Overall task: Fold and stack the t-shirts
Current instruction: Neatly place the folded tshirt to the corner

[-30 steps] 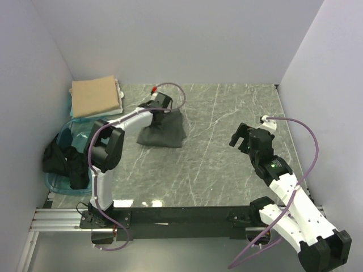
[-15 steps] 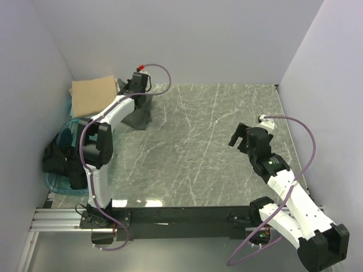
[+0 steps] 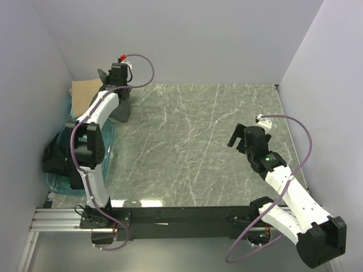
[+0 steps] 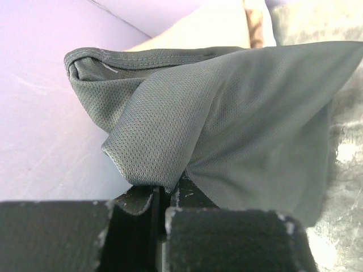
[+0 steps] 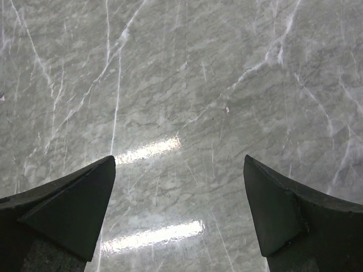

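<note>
Hanging from the left gripper in the overhead view, the grey shirt drooped in a bunch at the far left corner of the table. It was just beside the folded tan shirt, which lay against the side wall. The spot looked deliberate: the tan shirt seemed to be the base of the stack, and the grey one was held next to it, not yet laid on top. Nearer the arm's base, the tub sat at the table's left edge with black shirts heaped in and over it, apparently waiting their turn. The right gripper hovered over bare table on the right, well apart from all the cloth, probably to keep out of the way.

From the left wrist, the left gripper had its jaws pressed together on a pinch of the grey shirt. The cloth fanned up and out from that one point, with a hemmed edge on top. A single pinch suits carrying, though it let the fabric sag. The tan shirt showed pale beyond the hem, and the wall filled the left.

From the right wrist, the right gripper had its fingers spread wide with nothing between them. Only the marbled table lay below.
</note>
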{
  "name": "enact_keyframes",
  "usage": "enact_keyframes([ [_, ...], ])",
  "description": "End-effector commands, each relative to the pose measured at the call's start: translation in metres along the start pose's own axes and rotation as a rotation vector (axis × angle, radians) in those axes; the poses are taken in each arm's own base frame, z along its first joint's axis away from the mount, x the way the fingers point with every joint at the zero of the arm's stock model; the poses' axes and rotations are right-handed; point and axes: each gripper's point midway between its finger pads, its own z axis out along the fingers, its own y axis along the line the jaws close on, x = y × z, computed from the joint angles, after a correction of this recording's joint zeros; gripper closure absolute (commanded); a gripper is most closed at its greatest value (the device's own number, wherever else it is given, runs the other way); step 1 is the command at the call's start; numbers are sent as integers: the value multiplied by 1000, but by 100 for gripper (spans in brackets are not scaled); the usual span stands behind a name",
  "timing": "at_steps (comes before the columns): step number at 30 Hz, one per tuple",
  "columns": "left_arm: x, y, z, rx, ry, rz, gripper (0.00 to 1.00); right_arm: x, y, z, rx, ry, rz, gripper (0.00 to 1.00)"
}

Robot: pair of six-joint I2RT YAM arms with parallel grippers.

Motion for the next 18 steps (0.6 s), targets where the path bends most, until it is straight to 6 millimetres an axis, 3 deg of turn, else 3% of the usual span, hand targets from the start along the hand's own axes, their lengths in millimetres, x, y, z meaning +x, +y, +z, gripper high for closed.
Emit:
enact_keyframes([
  [1, -55, 49, -39, -37, -152, -88, 99, -18, 1, -1, 11, -52, 16, 0],
  [12, -72, 90, -60, -37, -211, -173, 99, -18, 1, -1, 9, -47, 13, 0],
  [18, -68, 95, -58, -41, -214, -202, 99, -19, 1, -1, 13, -46, 10, 0],
])
